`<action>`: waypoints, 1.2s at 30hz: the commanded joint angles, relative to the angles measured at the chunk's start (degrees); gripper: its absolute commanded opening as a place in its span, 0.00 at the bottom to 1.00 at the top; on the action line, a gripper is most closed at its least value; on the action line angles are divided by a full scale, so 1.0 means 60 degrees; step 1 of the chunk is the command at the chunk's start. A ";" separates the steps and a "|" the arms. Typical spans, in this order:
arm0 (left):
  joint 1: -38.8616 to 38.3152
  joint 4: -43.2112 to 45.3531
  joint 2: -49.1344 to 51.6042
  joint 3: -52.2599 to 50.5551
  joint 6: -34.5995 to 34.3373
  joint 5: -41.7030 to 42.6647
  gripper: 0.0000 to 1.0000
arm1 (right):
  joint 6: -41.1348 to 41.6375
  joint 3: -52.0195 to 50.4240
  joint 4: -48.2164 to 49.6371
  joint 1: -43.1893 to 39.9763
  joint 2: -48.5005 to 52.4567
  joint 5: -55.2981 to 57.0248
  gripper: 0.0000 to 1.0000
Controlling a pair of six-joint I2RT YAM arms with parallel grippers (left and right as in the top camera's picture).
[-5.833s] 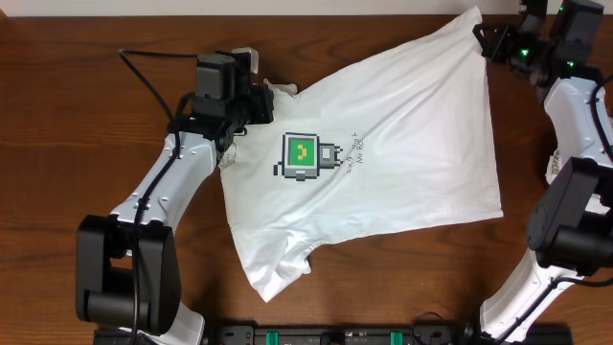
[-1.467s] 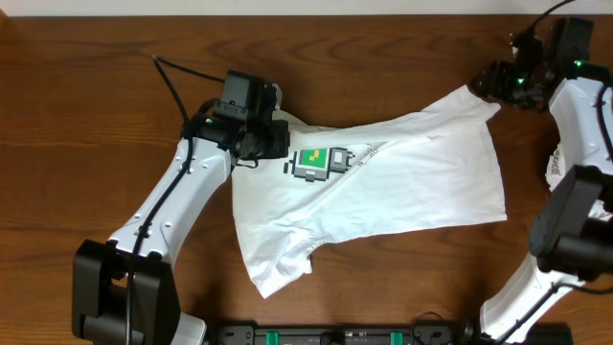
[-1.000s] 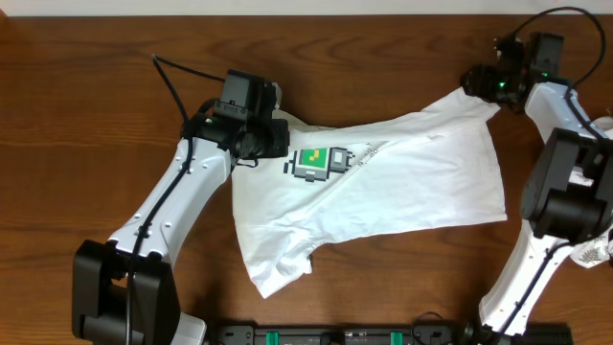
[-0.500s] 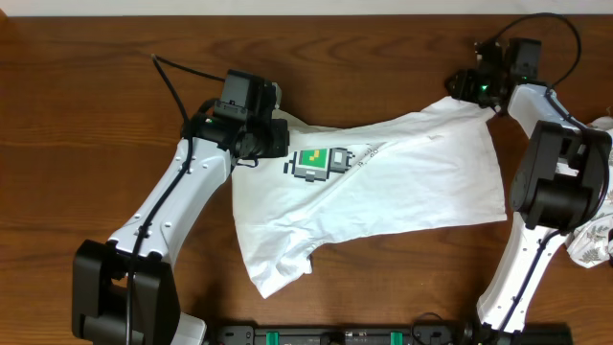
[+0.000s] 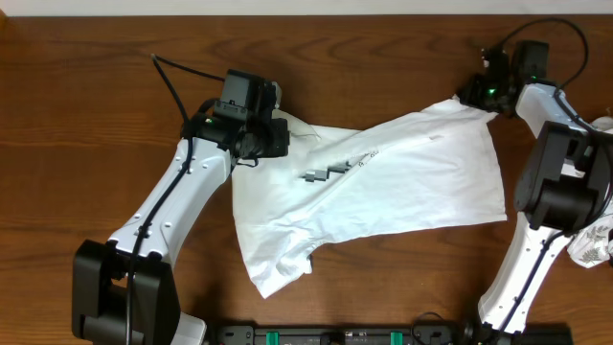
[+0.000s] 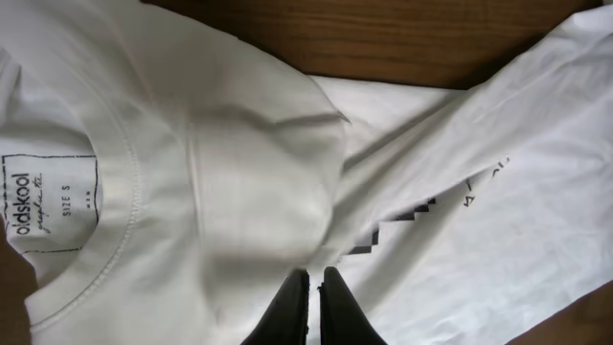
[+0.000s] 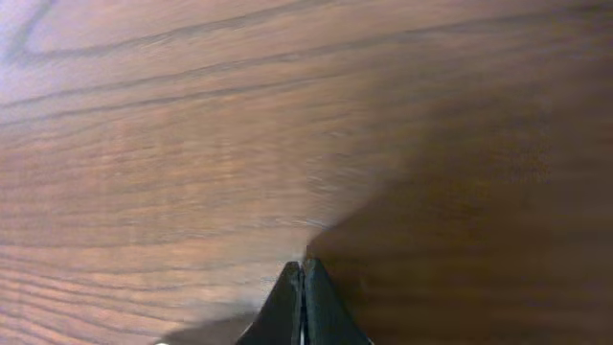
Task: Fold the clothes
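1. The left hand [image 6: 311, 287] is pinched narrow on a fold of the shirt [image 5: 412, 182] near the collar [image 6: 126, 192], and the cloth bunches up to its tips.
2. The held fold lies turned over the chest. The graphic [image 5: 321, 172] shows only as grey, blocky shapes peeking out from under the fold.
3. Inside the collar, a printed label [image 6: 48, 206] faces up.
4. The right hand [image 7: 302, 278] is closed tight, tips together. Its own camera shows only wood around them.
5. From overhead, the right hand sits at the shirt's far right corner. I cannot tell whether they touch.
6. The shirt lies spread across the middle of the worktop [image 5: 96, 115] between the arms, with a rumpled sleeve [image 5: 278, 268] toward the near edge.
7. A crumpled cloth [image 5: 596, 244] lies at the right edge, beside the right arm.
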 commanded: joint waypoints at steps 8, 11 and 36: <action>-0.0015 0.0069 0.0000 -0.0033 0.0157 -0.0084 0.08 | 0.0011 -0.0058 -0.1005 -0.0091 -0.1672 0.0368 0.39; -0.0015 0.0069 0.0000 -0.0033 0.0157 -0.0087 0.08 | 0.0015 -0.0062 -0.1574 -0.0011 -0.1687 0.0743 0.49; -0.0015 0.0062 0.0000 -0.0033 0.0157 -0.0084 0.08 | 0.0120 -0.0106 -0.1082 0.1064 -0.0229 0.2714 0.17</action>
